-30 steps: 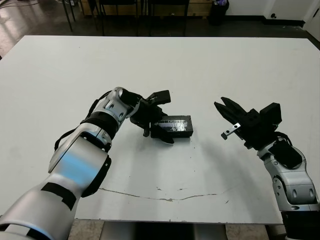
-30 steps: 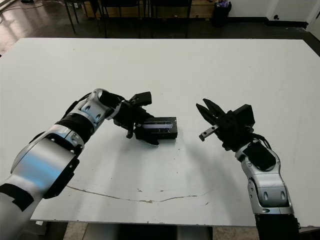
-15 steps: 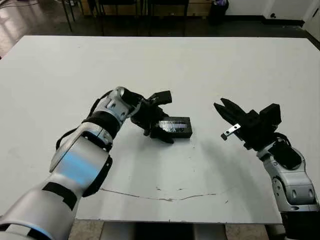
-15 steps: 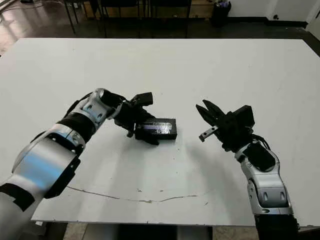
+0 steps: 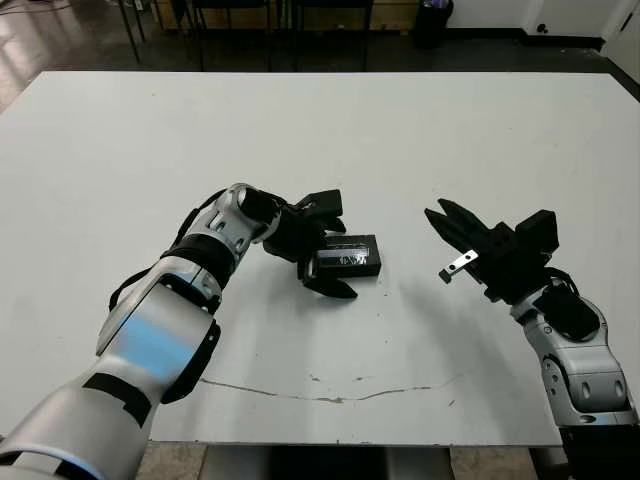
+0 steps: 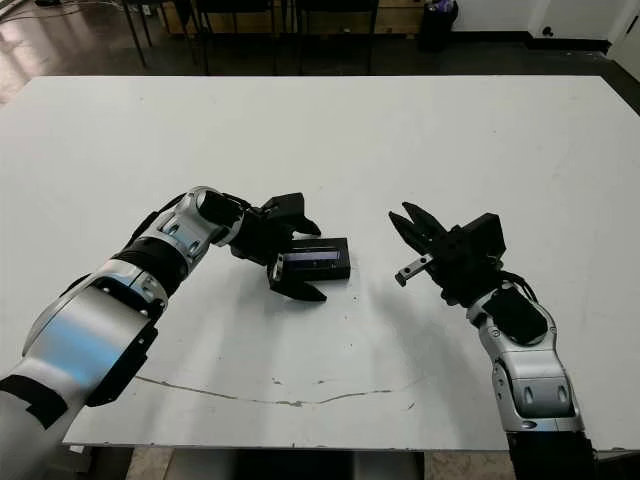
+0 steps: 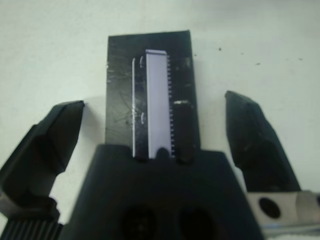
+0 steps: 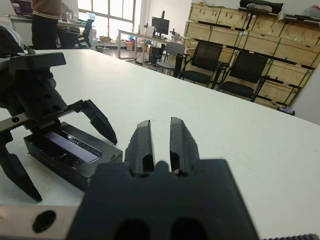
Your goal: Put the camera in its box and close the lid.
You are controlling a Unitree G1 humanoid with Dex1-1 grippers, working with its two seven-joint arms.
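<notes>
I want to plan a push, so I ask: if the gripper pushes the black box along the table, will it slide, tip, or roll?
The box looks low and flat-sided, so it would probably slide, not roll or tip. Its glossy top may be slippery.

White table under and around both grippers, a thin dark crack line ran across it on the near side of the grippers, black chairs stood beyond the table's far edge, wooden crates behind them, a person stood far off past the left gripper
</notes>
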